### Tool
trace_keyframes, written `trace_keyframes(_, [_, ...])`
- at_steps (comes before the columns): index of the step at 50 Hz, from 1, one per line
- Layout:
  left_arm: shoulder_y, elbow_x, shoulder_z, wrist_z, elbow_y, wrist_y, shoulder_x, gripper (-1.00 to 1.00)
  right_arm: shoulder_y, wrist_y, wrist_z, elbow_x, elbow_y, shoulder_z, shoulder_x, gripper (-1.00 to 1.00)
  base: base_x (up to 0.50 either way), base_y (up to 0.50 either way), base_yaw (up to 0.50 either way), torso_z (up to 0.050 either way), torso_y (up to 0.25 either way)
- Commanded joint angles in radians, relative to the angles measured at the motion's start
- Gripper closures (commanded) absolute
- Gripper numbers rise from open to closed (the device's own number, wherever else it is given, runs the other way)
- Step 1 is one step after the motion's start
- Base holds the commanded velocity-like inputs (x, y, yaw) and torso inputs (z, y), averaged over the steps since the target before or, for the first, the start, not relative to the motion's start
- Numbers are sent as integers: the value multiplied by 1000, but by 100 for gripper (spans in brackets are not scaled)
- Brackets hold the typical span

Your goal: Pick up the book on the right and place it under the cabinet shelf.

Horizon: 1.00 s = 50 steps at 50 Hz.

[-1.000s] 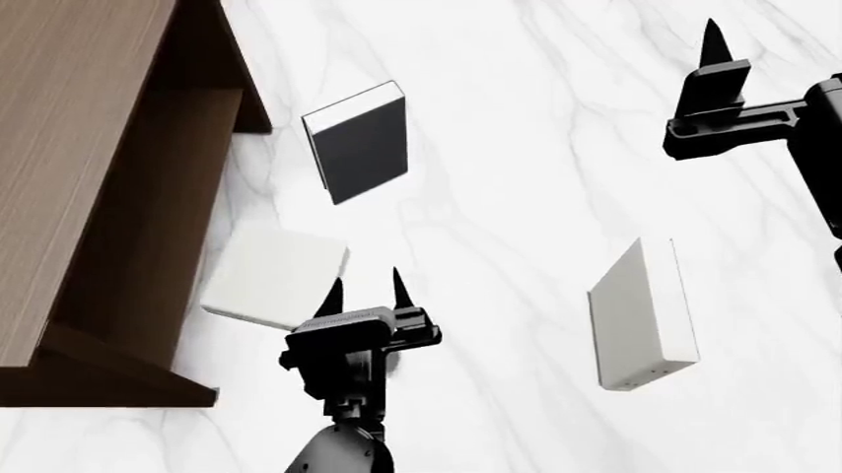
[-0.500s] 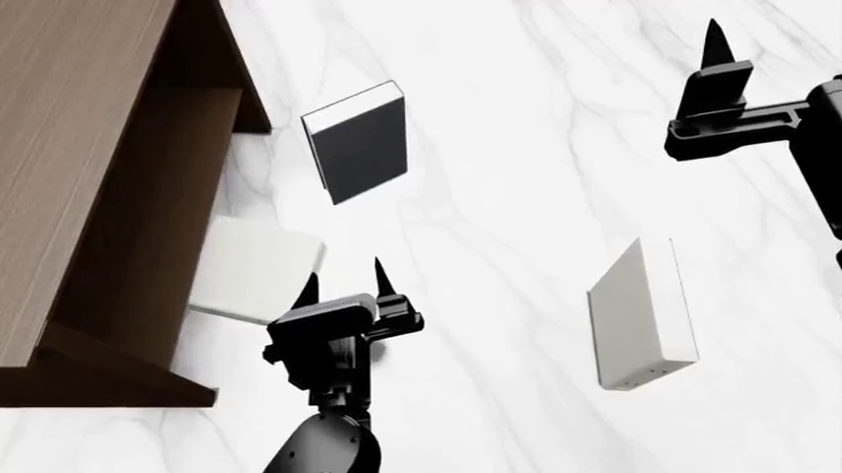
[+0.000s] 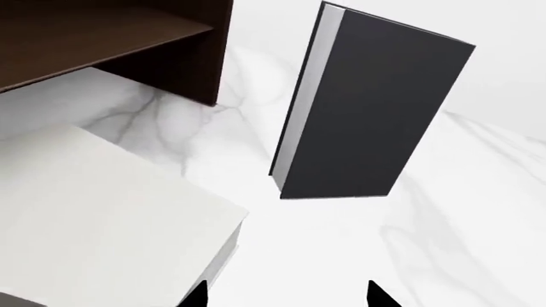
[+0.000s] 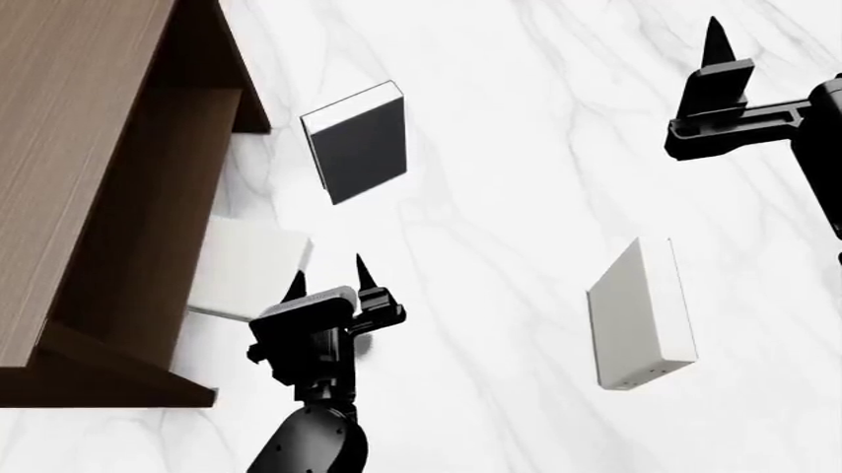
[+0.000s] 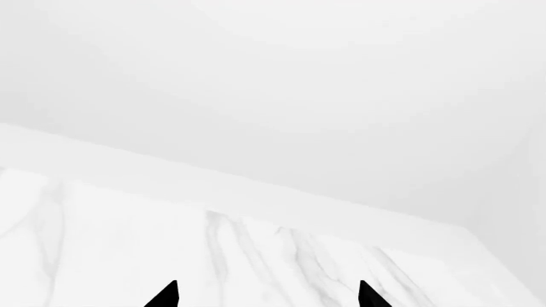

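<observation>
Book (image 4: 250,266) flat on counter (image 4: 526,197), partly pushed under cabinet (image 4: 93,148) at left edge, squarish, no clear long axis. Left tool (image 4: 326,275) open, empty, just beside book's corner. Right tool (image 4: 717,44) raised, apparently open, empty.

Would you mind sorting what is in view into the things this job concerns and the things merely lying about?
Belonging to the job:
- the off-white book, already partly under the cabinet
- the cabinet shelf
- the left end effector, open, beside that book

Just lying about:
- the black book
- the pale grey book
- the right end effector, raised, away from every book
</observation>
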Motion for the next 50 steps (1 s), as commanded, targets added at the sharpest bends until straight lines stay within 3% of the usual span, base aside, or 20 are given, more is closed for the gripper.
trace_keyframes(1, [1, -87, -58, -21, -43, 14, -24, -100, -2, 0, 0, 0, -2, 3, 1, -100, 0, 0, 0, 0, 0])
trace_keyframes(50, [-35, -120, -114, -11, -130, 35, -48, -100, -5, 22, 7, 6, -15, 17, -6, -100, 0, 0, 0, -1, -2])
